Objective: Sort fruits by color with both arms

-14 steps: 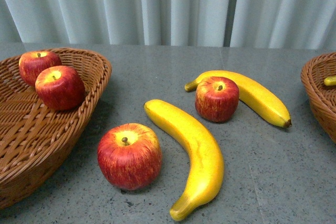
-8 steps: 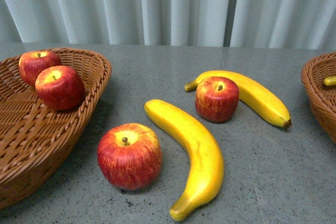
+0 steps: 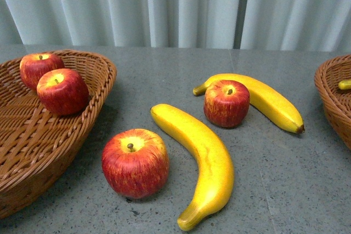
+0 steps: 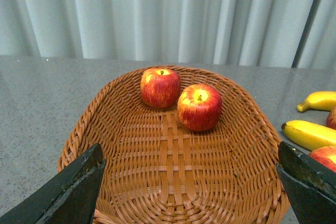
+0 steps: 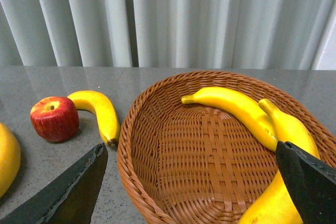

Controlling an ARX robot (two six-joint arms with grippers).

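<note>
The left gripper (image 4: 189, 150) hangs over the left wicker basket (image 4: 126, 145) with its jaws spread wide and nothing between them. The right gripper (image 5: 190, 148), equally open and empty, hangs over the right wicker basket (image 5: 157, 145). Two basket apples (image 4: 199, 107) and two basket bananas (image 5: 231, 106) are already sorted.

Four fruits remain on the grey counter (image 3: 164, 69). The near apple (image 3: 135, 163) sits toward the front edge, just beside the left basket. The near banana (image 3: 200, 157) lies alongside it, a little apart. At mid-counter the far apple (image 3: 226, 102) nestles against the far banana (image 3: 269, 102), which curves behind it.

The next pick probably suits the left arm and the near apple. It should come straight down and straddle the widest part, with the fingers turned so that neither lands on the near banana. The right arm would best grip the far banana at its free end, toward the right basket, because the far apple blocks its inner curve. A pleated curtain (image 3: 181, 4) hangs behind the counter's back edge.
</note>
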